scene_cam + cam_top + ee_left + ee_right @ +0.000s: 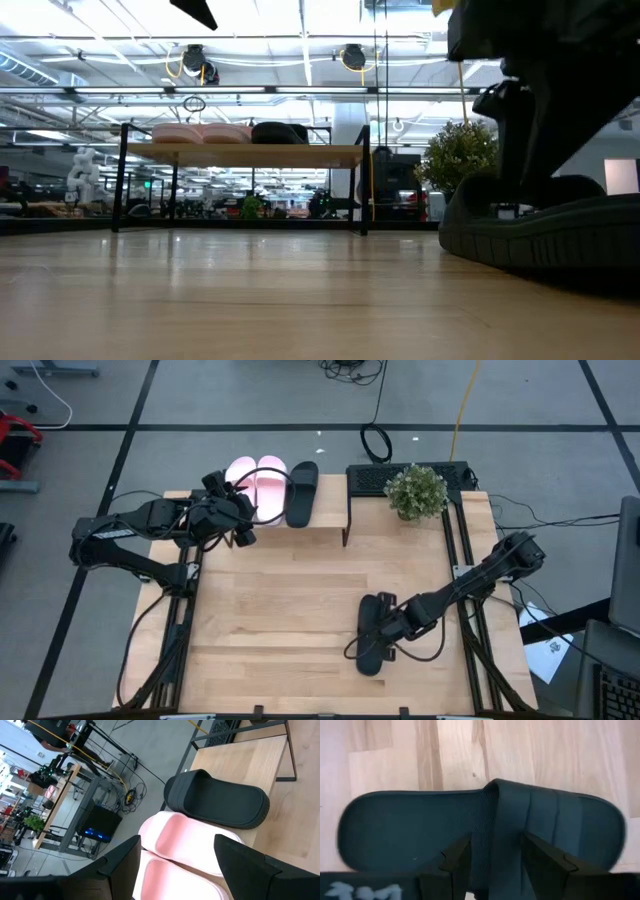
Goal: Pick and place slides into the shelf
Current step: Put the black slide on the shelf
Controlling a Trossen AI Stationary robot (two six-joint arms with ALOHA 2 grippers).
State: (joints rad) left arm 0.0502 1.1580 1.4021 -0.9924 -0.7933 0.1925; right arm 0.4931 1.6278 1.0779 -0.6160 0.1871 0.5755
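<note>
Two light pink slides (257, 478) and one black slide (302, 492) lie side by side, soles down, on the shelf (325, 535) at the table's far edge. They also show in the low view as pink slides (200, 132) and a black slide (278, 131) on the shelf (245, 155). My left gripper (243, 518) hovers open over the pink slides (185, 845), touching nothing. The second black slide (372, 635) lies on the table near the right front. My right gripper (388, 622) is on it, open around its strap. My right gripper (496, 865) is open at the second black slide, with the heel-side edge of its wide strap (495, 815) between the two fingers. One finger (456, 862) stands over the footbed, the other (545, 862) over the strap's top. They come from above. The sole (540, 255) looks to be on the table.
A potted plant (417, 490) stands in front of a black rack (372, 477) just right of the shelf, at the table's far right. Cables hang off the table's sides. Bare wooden tabletop (290, 610) lies between the shelf and the second black slide.
</note>
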